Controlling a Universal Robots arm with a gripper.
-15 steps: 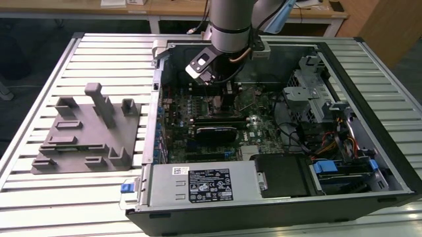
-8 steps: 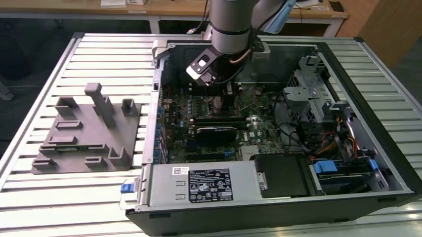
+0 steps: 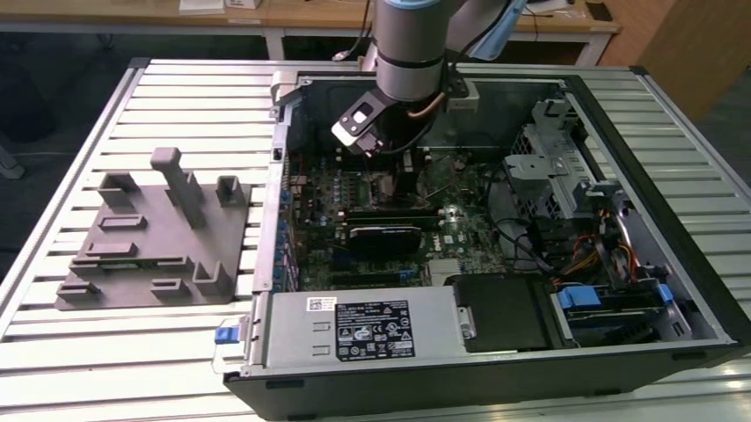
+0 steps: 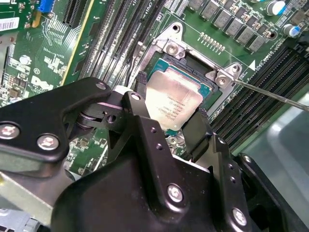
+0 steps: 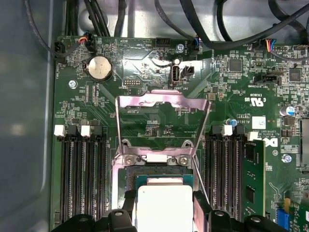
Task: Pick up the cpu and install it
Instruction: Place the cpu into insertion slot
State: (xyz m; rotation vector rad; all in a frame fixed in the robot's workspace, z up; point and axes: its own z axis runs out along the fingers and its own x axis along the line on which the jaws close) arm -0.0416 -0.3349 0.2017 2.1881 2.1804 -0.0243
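Note:
The cpu, a flat square chip with a pale silver top, sits between my gripper's two black fingers, which are shut on its opposite edges. It hangs just over the open socket on the green motherboard; I cannot tell whether it touches the socket. In the first wrist view the cpu lies over the socket below the raised metal load plate, with my gripper around it. In the exterior view my gripper reaches down into the open computer case.
Memory slots flank the socket on both sides. A thin metal lever sticks out beside it. On the slatted table at the exterior view's left stands a grey fixture block. A power supply and cables fill the case's near side.

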